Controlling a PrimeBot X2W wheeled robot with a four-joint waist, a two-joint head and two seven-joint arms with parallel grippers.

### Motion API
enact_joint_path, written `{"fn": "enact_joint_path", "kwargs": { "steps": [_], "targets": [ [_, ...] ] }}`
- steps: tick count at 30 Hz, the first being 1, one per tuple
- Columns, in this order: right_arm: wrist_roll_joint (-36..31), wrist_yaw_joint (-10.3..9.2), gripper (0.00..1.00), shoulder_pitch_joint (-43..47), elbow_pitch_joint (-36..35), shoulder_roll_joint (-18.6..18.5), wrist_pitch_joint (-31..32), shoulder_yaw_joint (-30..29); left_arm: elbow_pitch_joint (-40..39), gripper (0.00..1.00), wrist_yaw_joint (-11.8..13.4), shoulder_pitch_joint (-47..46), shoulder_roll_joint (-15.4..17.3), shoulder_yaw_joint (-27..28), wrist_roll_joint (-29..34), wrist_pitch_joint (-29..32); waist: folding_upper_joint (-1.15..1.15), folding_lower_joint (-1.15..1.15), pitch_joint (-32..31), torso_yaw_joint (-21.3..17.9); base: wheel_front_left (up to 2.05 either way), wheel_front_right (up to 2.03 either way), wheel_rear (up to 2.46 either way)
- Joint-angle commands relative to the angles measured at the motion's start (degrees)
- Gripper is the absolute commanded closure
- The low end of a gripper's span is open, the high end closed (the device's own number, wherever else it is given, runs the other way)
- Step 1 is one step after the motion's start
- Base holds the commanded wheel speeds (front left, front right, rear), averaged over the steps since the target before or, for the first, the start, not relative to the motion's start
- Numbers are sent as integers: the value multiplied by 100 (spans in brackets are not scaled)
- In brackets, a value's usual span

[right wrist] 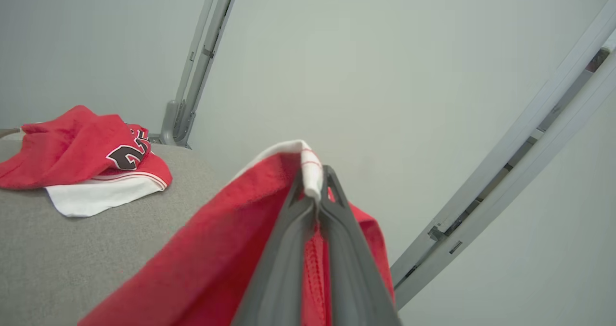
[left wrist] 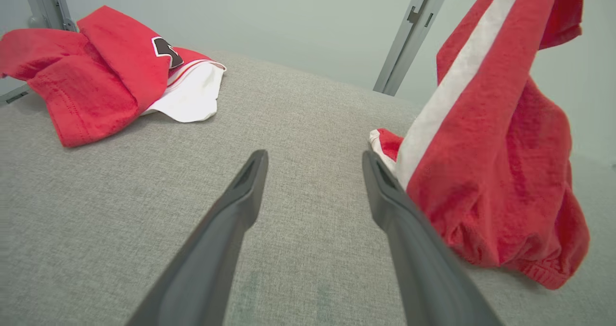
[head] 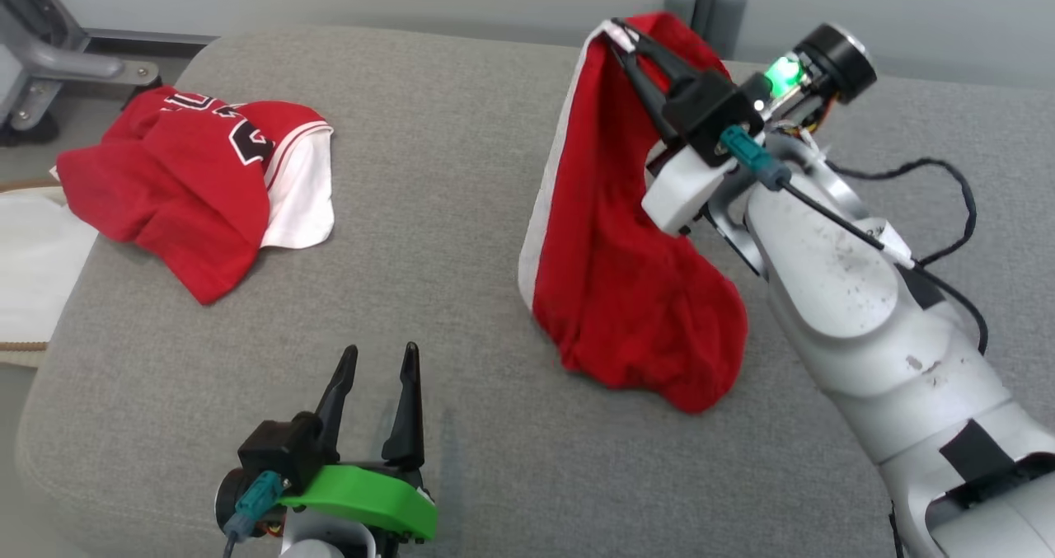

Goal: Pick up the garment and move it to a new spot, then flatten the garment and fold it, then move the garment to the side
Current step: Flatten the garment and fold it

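The right gripper [head: 626, 43] pinches the shorts [head: 626, 294] aloft, lower end on the cushion [head: 461, 212]; the left gripper [head: 381, 356] stands spread, empty.

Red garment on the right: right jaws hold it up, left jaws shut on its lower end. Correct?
No. The right jaws hold the red garment up, but the left jaws stand open, empty, apart from it over the cushion; the head view shows this.
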Motion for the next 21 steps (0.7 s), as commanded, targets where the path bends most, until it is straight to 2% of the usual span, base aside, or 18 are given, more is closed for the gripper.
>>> {"fn": "enact_joint_path", "kwargs": {
  "steps": [1,6,11,17,21],
  "targets": [
    [21,-8,100,-191,-64,-2,-13,21,-40,0,39,19,13,9,-28,-5,0,0,-53,121,0,0,0],
    [108,-8,100,-694,-361,19,-13,-32,-90,0,49,54,13,77,1,-5,0,0,-123,146,0,0,0],
    [230,-8,100,-710,-906,18,-12,-63,-137,0,59,89,12,158,62,-4,0,0,-159,-34,0,0,0],
    [196,-8,100,147,-1686,3,-8,-143,-146,0,21,102,14,235,109,-5,0,0,-122,-401,0,0,0],
    [139,-8,100,1122,-1877,-222,-8,-203,-143,0,14,83,13,237,153,-5,0,0,-42,-624,0,0,0]
  ]
}}
